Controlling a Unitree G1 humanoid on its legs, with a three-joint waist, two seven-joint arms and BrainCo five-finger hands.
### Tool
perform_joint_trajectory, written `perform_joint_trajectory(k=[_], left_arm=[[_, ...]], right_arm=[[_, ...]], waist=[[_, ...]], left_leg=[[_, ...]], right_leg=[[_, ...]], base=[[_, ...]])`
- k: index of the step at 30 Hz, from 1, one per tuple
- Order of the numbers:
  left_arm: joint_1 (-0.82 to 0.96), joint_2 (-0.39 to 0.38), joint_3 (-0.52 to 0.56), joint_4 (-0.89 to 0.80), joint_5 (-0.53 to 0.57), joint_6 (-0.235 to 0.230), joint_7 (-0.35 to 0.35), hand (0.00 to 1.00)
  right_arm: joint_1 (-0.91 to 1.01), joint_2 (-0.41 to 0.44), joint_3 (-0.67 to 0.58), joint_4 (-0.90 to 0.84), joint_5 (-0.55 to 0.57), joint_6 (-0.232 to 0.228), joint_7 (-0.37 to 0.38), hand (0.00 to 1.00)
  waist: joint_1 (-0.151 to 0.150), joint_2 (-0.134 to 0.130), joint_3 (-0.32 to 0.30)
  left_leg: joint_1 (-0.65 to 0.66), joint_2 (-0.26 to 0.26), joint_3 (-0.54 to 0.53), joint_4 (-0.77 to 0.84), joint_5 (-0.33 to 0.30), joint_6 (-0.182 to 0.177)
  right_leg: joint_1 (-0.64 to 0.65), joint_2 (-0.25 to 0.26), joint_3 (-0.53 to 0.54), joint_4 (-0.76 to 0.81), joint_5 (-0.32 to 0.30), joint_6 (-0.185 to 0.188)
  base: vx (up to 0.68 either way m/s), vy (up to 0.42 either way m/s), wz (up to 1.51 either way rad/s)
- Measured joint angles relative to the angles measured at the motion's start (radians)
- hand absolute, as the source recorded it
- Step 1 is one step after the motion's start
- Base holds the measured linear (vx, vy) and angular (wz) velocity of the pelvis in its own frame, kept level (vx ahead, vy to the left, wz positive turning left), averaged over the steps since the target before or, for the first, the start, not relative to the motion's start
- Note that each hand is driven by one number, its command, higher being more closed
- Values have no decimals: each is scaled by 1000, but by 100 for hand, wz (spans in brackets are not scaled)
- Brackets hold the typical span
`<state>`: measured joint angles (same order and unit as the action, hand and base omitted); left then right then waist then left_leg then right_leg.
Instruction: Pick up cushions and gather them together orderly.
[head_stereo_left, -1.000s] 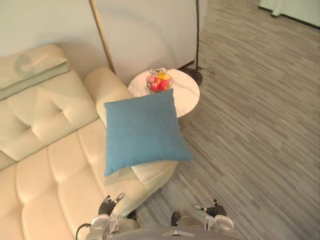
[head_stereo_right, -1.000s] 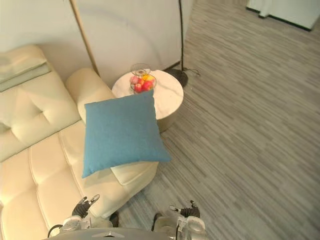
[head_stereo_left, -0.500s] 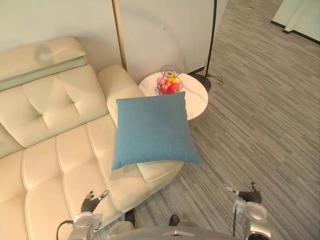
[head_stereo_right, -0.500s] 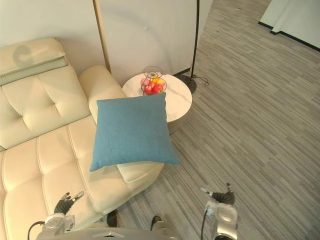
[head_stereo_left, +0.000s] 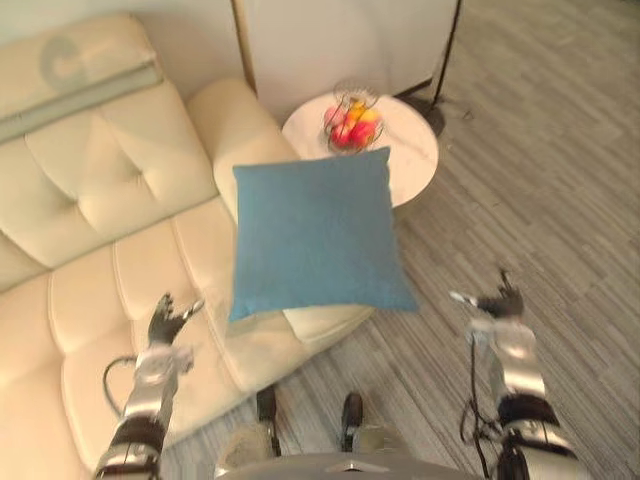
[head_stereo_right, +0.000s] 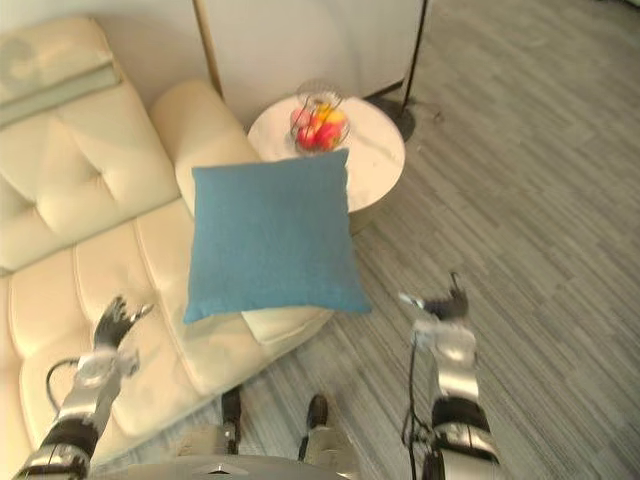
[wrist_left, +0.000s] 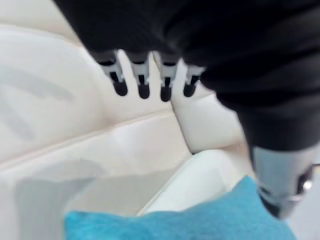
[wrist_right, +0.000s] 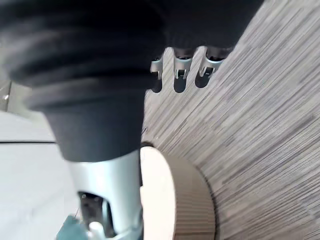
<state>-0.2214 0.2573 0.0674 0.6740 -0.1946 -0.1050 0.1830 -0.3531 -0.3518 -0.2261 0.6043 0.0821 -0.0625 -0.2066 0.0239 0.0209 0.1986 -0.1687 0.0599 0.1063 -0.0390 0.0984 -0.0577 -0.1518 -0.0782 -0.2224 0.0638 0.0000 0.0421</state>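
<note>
Both arms are coming up much further into the eye views than half a second ago (the whole picture is shifting too, so the camera is moving, not the furniture); the cream sofa (head_stereo_left: 90, 250) is taking up the left side, with grey floor (head_stereo_left: 560, 200) on the right; the blue cushion (head_stereo_left: 315, 235) is lying on the sofa's right end, overhanging a cream pad (head_stereo_left: 320, 322) at the seat edge, untouched, just nearer than the round side table (head_stereo_left: 410, 165) and its fruit basket (head_stereo_left: 352, 120); the left hand (head_stereo_left: 165, 320) is hovering over the seat, left of the cushion and apart from it, fingers (wrist_left: 143, 85) straight, holding nothing; the right hand (head_stereo_left: 497, 302) is hanging over the floor to the cushion's right, fingers spread, empty; judging by this, the reach is only starting, with both hands moving to flank the cushion and no grasp yet.
</note>
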Motion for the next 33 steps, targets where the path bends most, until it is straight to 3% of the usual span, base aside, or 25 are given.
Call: perform_joint_trajectory(k=[13, 15, 16, 17, 18, 22, 25, 33], left_arm=[[-386, -6, -161, -10, -67, -25, 73, 0], [-432, -14, -188, 22, -72, -24, 74, 0], [-466, -24, -206, 48, -80, -24, 73, 0], [-494, -33, -223, 66, -88, -24, 73, 0], [-525, -43, -237, 80, -97, -24, 73, 100], [-613, -66, -226, 100, -157, -25, 102, 100], [-627, -60, -189, 84, -192, -30, 115, 100], [-632, -70, -187, -33, -237, -51, 117, 100]], right_arm=[[-399, 33, 200, 10, 72, 0, -100, 0], [-431, 42, 215, 21, 78, 0, -106, 0], [-456, 55, 220, 41, 80, -1, -109, 100], [-471, 68, 226, 48, 80, -1, -111, 100], [-488, 75, 234, 48, 82, -3, -113, 100], [-522, 87, 242, 28, 99, -42, -146, 100], [-514, 88, 243, -45, 124, -45, -147, 100], [-411, 91, 246, -177, 168, -71, -146, 100]], waist=[[23, 21, 190], [22, 21, 195], [20, 22, 195], [19, 22, 196], [17, 22, 196], [14, 22, 197], [16, 22, 197], [24, 22, 197]], left_leg=[[-233, -2, -29, 88, 41, 11], [-255, -1, -31, 86, 54, 11], [-270, -1, -33, 81, 64, 12], [-277, 0, -33, 69, 75, 11], [-289, 0, -33, 54, 86, 13], [-346, 20, -19, 18, 109, 12], [-362, 37, 30, 18, 110, 11], [-335, 34, 48, 16, 130, 1]], right_leg=[[-244, -6, 15, 144, 2, -8], [-277, -8, 15, 167, 0, -11], [-302, -8, 16, 184, -2, -15], [-324, -9, 17, 202, -7, -20], [-351, -11, 17, 221, -10, -22], [-448, -12, 20, 272, -15, -26], [-480, -13, 20, 302, -23, -36], [-472, -25, 31, 349, -63, -38]], base=[[-103, 0, 5], [-95, -25, 1], [-120, -47, 0], [-123, -53, 1], [-132, -66, 1], [-122, -75, -3], [-36, -62, -3], [61, -38, 6]])
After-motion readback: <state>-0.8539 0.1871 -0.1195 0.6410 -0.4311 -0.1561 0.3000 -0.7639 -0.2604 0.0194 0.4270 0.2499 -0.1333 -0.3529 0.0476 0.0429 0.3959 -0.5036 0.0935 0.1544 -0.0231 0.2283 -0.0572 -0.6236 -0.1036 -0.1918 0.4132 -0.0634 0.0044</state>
